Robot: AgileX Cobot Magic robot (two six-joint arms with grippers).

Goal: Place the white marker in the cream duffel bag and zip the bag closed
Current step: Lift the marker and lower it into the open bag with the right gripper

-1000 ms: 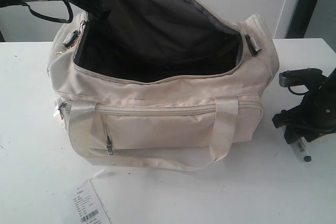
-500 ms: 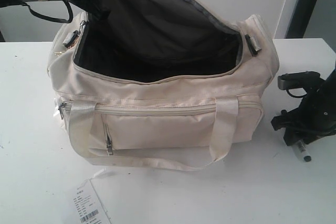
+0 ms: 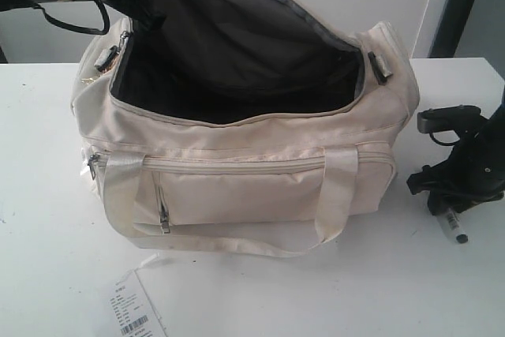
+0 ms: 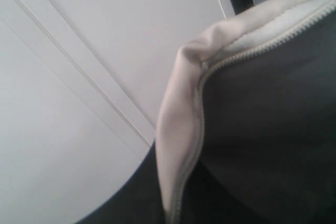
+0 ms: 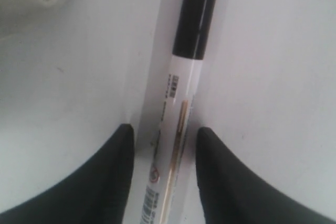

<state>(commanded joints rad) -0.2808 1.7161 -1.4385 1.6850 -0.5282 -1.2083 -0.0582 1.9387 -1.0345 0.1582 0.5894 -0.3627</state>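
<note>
White tabletop (image 3: 260, 290), white marker (image 5: 181, 103) flat between the right claw's (image 5: 165, 132) parted jaws, ungripped.

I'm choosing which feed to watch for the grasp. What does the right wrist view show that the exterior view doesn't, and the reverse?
Only the right wrist view: the printed label on the white marker, and the right gripper with its two dark fingers straddling the barrel, a gap visible on both sides.
Only the exterior view: the cream duffel bag with its top gaping open, and a paper tag.
Both: the marker lying on the white table under the gripper.
</note>
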